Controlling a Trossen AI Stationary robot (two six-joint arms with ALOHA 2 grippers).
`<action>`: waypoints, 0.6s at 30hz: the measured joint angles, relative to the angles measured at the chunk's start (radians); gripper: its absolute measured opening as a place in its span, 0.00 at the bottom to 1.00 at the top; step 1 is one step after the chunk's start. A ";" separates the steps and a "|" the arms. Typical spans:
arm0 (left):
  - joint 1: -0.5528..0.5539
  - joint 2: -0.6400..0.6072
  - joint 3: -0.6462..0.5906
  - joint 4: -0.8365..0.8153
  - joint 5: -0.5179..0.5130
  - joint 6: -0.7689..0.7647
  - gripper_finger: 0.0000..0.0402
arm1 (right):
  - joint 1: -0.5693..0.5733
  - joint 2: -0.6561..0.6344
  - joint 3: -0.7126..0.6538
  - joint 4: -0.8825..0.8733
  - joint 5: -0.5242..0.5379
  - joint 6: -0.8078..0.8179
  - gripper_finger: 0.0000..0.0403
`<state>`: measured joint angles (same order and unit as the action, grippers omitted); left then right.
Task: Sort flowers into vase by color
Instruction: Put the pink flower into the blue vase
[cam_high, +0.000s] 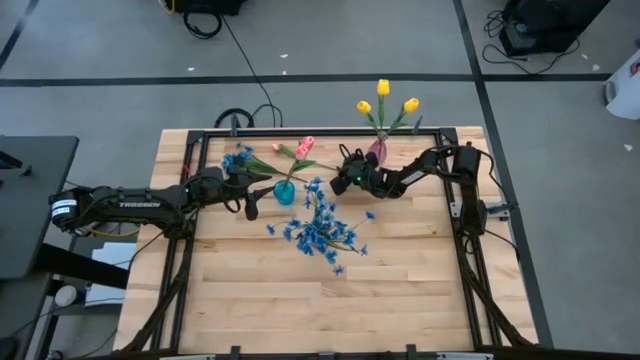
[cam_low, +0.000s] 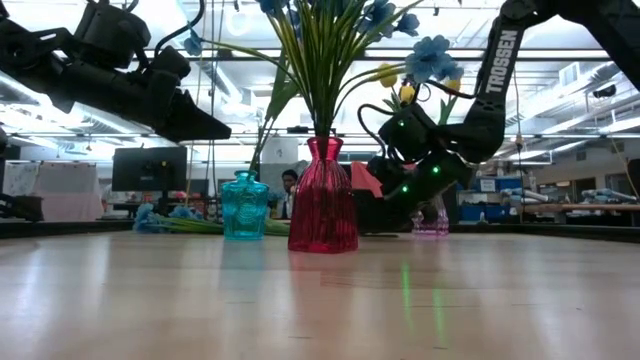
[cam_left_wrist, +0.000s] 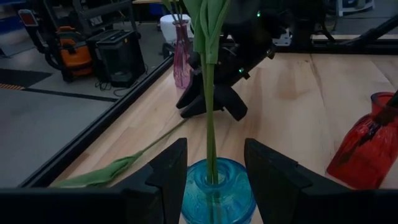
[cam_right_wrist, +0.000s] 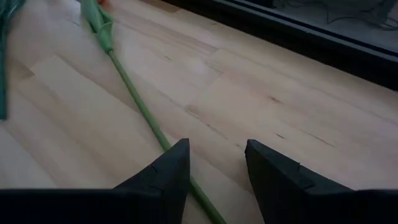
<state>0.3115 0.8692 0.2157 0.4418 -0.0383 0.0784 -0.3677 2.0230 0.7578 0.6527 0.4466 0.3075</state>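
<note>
Left gripper (cam_left_wrist: 213, 163): parted, hanging just above teal vase (cam_high: 285, 192) holding pink tulips (cam_high: 304, 147). Blue spray (cam_high: 322, 232) standing in red vase (cam_low: 323, 197) mid-table. Right gripper (cam_right_wrist: 215, 163): released, low over loose green stem (cam_right_wrist: 134, 99) lying on table (cam_high: 400, 280). Yellow tulips (cam_high: 385, 102) in pink vase (cam_high: 377, 150) at far edge.

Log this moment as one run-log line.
left tool: open, short of pink tulip stem above teal vase | right tool: open, over loose stem on table | red vase: blue flowers
</note>
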 joint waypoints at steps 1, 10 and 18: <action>0.000 0.000 0.000 0.000 0.000 0.000 0.41 | 0.000 0.000 0.000 -0.005 -0.001 0.000 0.42; 0.000 0.000 0.000 -0.001 0.011 -0.001 0.41 | 0.005 -0.002 0.001 -0.035 -0.021 -0.019 0.40; 0.000 0.000 0.000 -0.001 0.013 -0.003 0.41 | 0.015 -0.002 0.001 -0.053 -0.083 -0.013 0.30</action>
<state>0.3115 0.8692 0.2157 0.4412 -0.0258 0.0753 -0.3530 2.0214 0.7589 0.5997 0.3634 0.2943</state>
